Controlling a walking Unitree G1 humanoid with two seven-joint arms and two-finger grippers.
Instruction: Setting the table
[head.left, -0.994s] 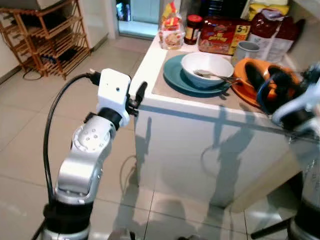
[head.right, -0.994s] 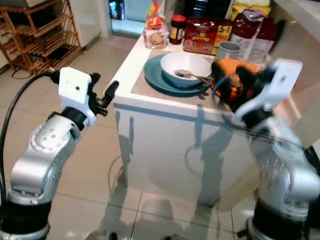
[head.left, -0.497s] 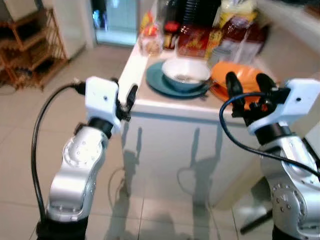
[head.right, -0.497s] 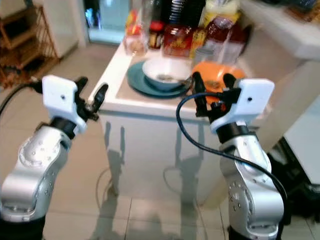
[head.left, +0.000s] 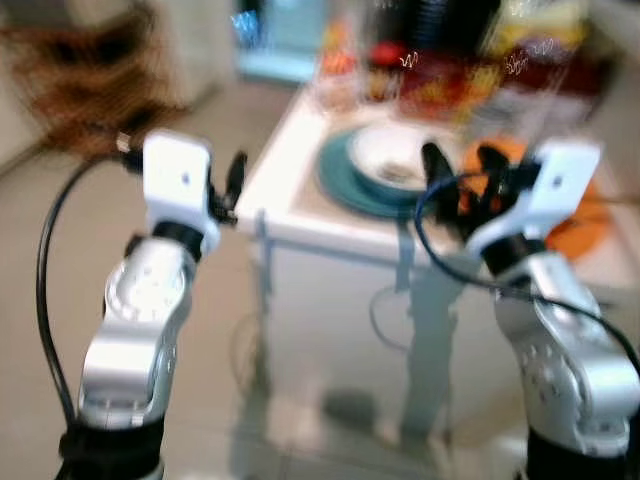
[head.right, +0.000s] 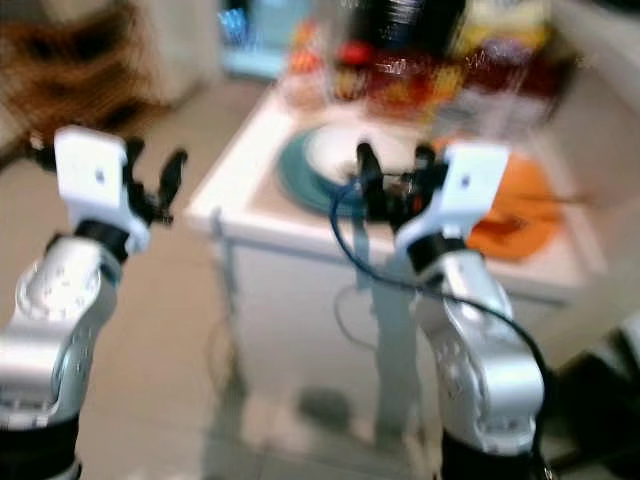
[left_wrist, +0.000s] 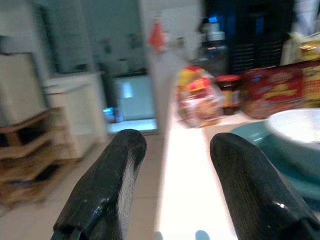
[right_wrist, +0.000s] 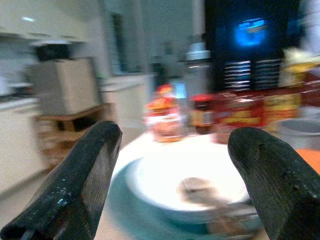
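A white bowl (head.left: 400, 160) sits on a teal plate (head.left: 345, 185) on a white table (head.left: 290, 215), with an orange plate (head.left: 585, 225) beside it and blurred jars and food packets (left_wrist: 200, 102) along the far edge. The right gripper (right_wrist: 172, 185), fingers spread wide and empty, hovers just in front of the bowl. The left gripper (left_wrist: 172, 190), also spread and empty, is raised near the table's left corner. The head views are blurred.

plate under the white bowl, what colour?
Teal. The plate under the white bowl shows best in the right wrist view.
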